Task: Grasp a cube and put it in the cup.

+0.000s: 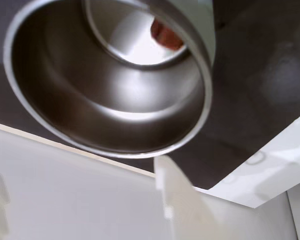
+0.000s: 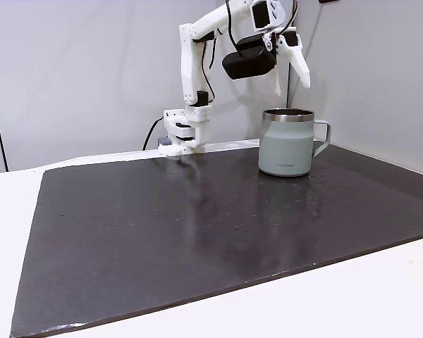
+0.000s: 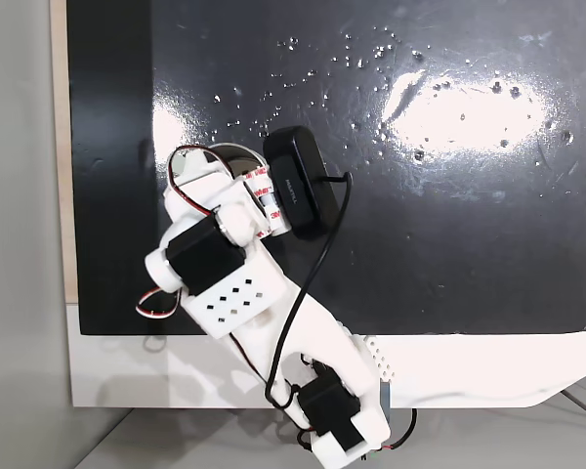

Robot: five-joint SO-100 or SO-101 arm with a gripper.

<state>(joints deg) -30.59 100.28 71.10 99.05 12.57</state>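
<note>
Hovering above the cup point(image 2: 285, 144), your tool point(image 2: 294, 84) is hanging with its jaws spread and nothing between them. The cube point(image 1: 165, 34) is lying inside the cup, against the steel bottom, while the cup is standing on the dark surface point(image 2: 197, 225).

A white worktop point(image 2: 7, 211) carries a glossy black rectangular mat point(image 2: 197, 225). On the mat stands a pale grey-green cylindrical cup point(image 2: 285, 144) with a steel rim, near the white arm base point(image 2: 185, 134).

cube point(image 1: 166, 34) inside cup point(image 2: 286, 144), claw point(image 2: 293, 84) above
</note>
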